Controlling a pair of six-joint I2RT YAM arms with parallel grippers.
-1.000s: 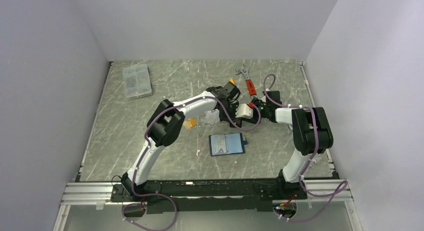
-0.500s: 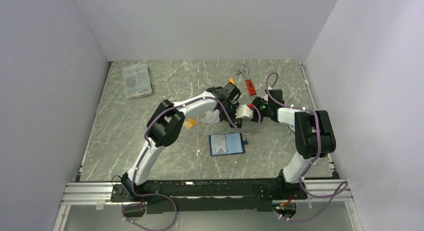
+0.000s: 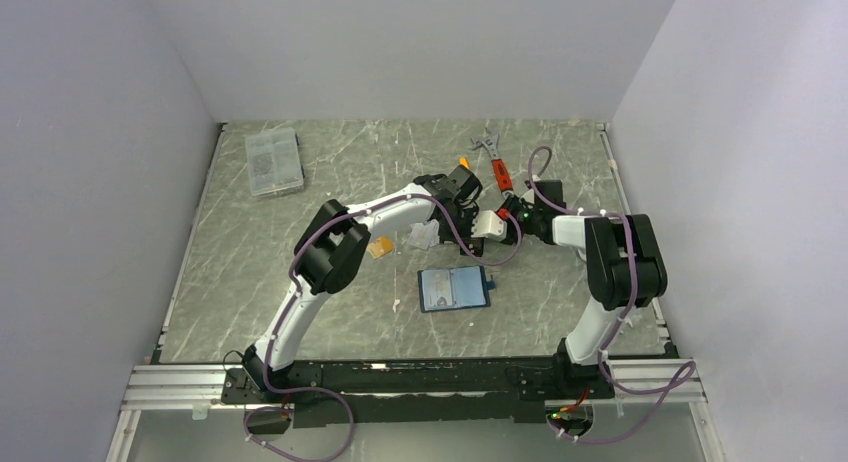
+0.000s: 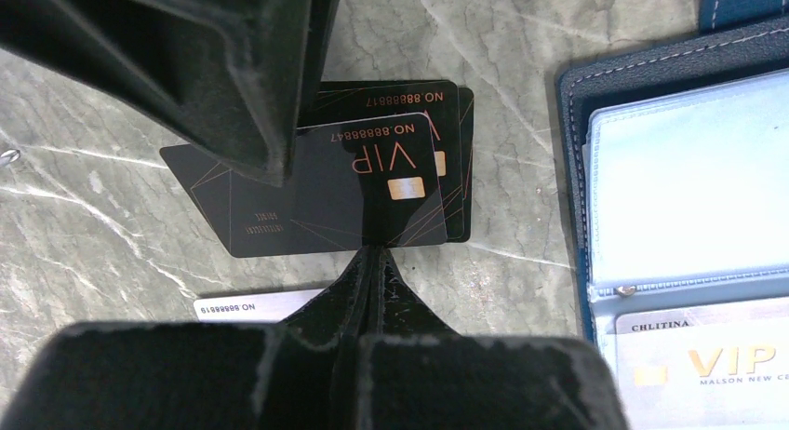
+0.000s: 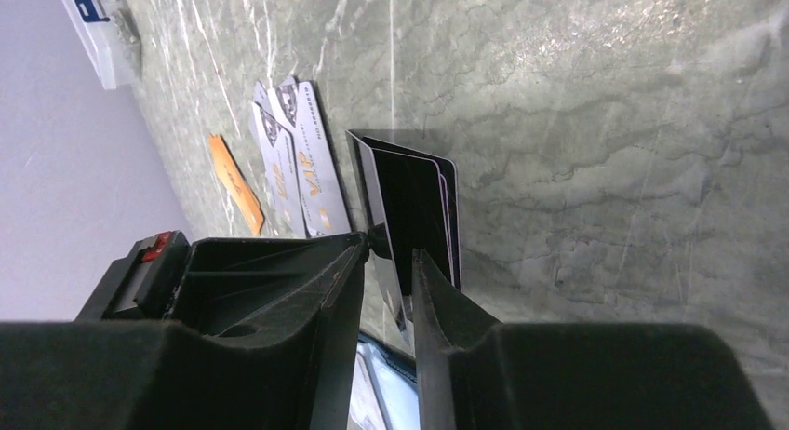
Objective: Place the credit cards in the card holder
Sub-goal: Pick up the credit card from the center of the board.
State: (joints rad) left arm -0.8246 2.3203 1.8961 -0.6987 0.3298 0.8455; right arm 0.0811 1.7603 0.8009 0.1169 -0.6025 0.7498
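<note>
The open navy card holder (image 3: 455,289) lies in mid-table; in the left wrist view (image 4: 651,123) a silver VIP card (image 4: 707,360) sits in its pocket. A few black cards (image 4: 326,183) lie overlapped just beyond it. My left gripper (image 4: 377,253) is shut, pinching the near edge of the top black card. My right gripper (image 5: 391,248) straddles the black cards (image 5: 409,207) from the other side, jaws narrowly apart. Both grippers meet in the top view, left (image 3: 468,246) and right (image 3: 476,234). Silver cards (image 5: 298,160) and an orange card (image 5: 233,183) lie to the left.
A clear grey compartment box (image 3: 273,161) stands at the back left. A wrench with an orange-red handle (image 3: 495,162) lies at the back, behind the grippers. A loose silver card (image 4: 251,306) lies by my left fingers. White walls enclose the table.
The right arm's elbow swayed slightly right and back. Both grippers stay at the black cards; the card holder has not moved.
</note>
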